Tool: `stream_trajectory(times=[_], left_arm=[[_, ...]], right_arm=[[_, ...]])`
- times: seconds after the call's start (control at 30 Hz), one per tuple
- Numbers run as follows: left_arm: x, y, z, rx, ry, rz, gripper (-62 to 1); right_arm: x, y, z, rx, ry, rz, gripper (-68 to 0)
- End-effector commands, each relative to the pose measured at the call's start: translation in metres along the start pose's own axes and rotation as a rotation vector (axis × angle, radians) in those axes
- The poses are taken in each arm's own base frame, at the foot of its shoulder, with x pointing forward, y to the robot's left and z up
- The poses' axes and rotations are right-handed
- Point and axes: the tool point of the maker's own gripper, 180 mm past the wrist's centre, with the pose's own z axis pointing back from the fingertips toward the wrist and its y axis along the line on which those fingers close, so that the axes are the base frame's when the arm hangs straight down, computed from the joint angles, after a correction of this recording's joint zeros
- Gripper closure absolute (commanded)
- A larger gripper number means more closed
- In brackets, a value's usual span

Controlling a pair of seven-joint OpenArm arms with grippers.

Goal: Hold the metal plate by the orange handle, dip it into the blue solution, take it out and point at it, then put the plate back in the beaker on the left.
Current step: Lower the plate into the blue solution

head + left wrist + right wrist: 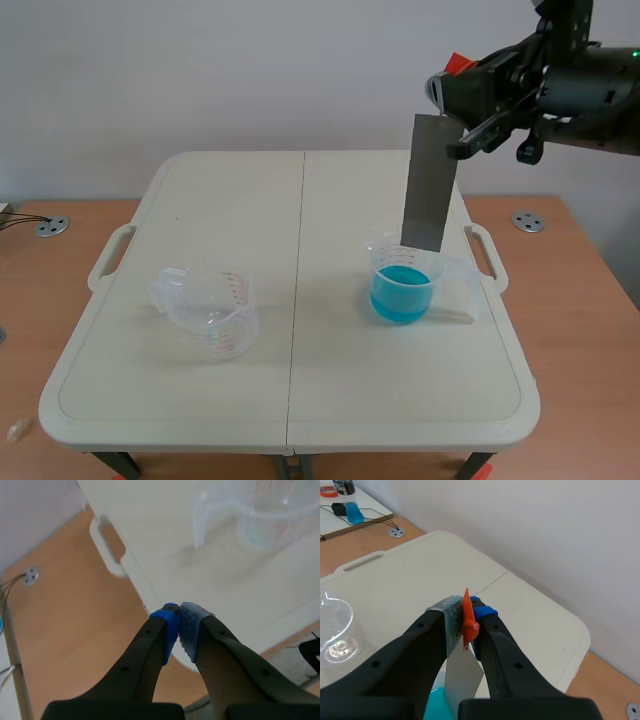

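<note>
Black left gripper (179, 622): clenched on nothing, pads touching. It sits off the left edge of the table, clear of the work area, and is judged free for the pointing step.
Clear beaker (208, 310): empty and upright on the left half of the table. It stands unobstructed as the plate's final resting place.
Table (300, 200): cream folding top that carries both beakers well apart.
Blue beaker (403, 290): upright on the right half and partly filled with blue solution. It is placed straight below the plate so a vertical move can dip the plate.
Metal plate (430, 185): in the air, hanging from the right gripper. Long axis is near upright, with the top leaning slightly right. The lower edge points down into the blue beaker's mouth at about rim height and is not visibly in the liquid.
Orange handle (467, 625): at the plate's top end, standing edge-up between the pads. It keeps the fingers away from the solution.
Right gripper (466, 611): grasping the orange handle from both sides, raised above the blue beaker.
</note>
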Motion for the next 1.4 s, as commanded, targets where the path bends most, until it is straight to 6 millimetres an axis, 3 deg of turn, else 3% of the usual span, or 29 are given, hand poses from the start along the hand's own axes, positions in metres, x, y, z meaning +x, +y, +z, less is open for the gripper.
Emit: stream_trajectory(times=[0.0,0.33,0.63,0.87,1.03,1.37], left_arm=[[-0.007,-0.008,0.006,-0.014,0.005,0.022,-1.8],[-0.081,-0.044,0.045,-0.032,0.204,0.13,-1.9],[-0.124,-0.077,0.073,0.007,0.316,0.284,-1.9],[-0.145,-0.1,0.085,0.026,0.382,0.325,-1.8],[-0.157,-0.106,0.091,0.031,0.422,0.341,-1.8],[-0.163,-0.106,0.093,0.033,0.443,0.342,-1.9]], right_arm=[[0.006,-0.002,-0.001,0.002,-0.033,-0.005,-1.3],[-0.018,-0.001,-0.007,0.008,-0.002,-0.031,-1.3],[-0.045,-0.001,-0.011,0.01,0.027,-0.07,-1.3],[-0.073,0.005,-0.016,0.012,0.058,-0.094,-1.3],[-0.091,0.01,-0.019,0.013,0.087,-0.094,-1.3],[-0.1,0.012,-0.019,0.015,0.106,-0.076,-1.3]])
